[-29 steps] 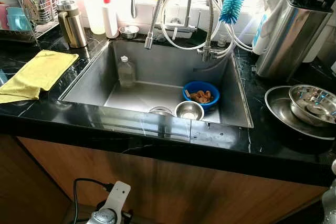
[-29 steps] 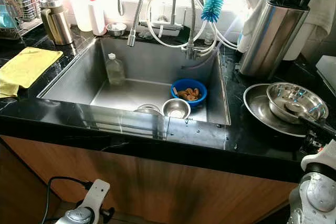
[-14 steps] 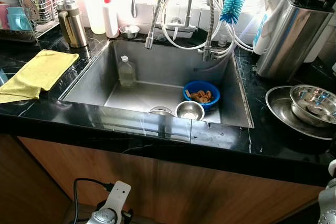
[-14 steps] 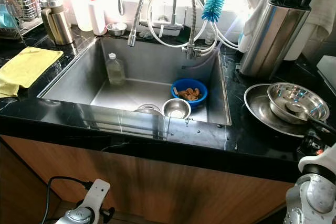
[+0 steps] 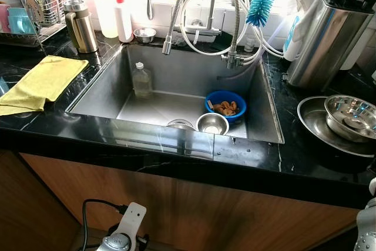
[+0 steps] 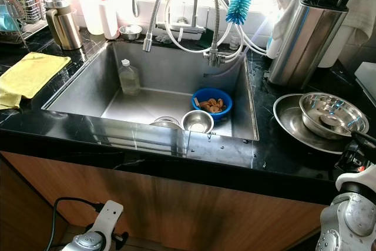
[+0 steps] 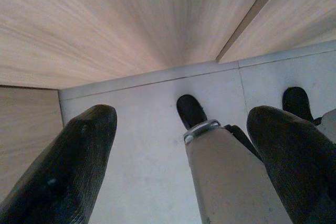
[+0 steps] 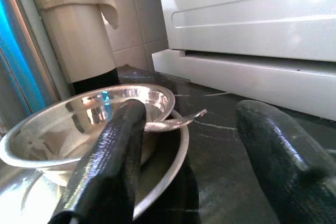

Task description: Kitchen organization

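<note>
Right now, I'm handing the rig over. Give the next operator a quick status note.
Right gripper: open, low at the counter's right end, aimed at the steel bowl on its plate, holding nothing.
Left gripper: open, hanging idle by the cabinet.
Sink: blue bowl with food, small steel bowl, bottle.
Yellow cloth lies left of it.
Done: nothing visible.
Left: dishes, sink items.

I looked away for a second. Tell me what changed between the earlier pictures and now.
Only the right gripper moved: open, it drew slightly back and down from the steel bowl on the plate, taking hold of nothing. The left gripper hangs open by the cabinet as before; the sink contents are unmoved.
</note>
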